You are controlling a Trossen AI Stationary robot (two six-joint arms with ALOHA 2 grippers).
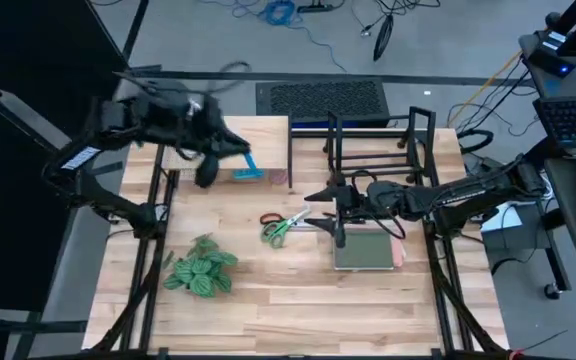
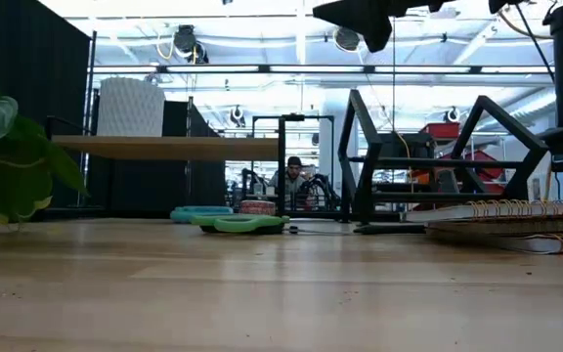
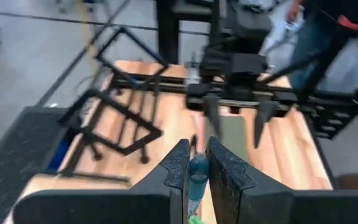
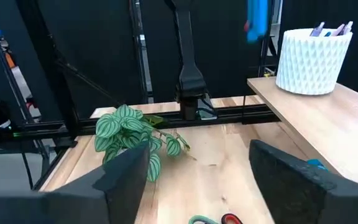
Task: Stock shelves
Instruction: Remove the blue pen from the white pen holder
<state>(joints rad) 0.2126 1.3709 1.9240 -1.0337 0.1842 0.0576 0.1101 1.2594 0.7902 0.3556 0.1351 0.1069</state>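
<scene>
Pale-wood shelf [image 4: 316, 118], black metal rack [image 1: 378, 140]

The left gripper [image 3: 193, 171] is hanging raised, its fingers [image 3: 178, 167] pinching closed on something blue. The right gripper [image 4: 201, 180] is hovering opposite, facing it, fingers [image 4: 126, 174] spreading wide with nothing between.

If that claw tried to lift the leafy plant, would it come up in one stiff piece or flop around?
Probably flop. The plant is a spray of separate striped leaves on thin stems, so they would likely bend and dangle. It looks light, with no pot visible, so a push might slide it across the table rather than tip it.
</scene>
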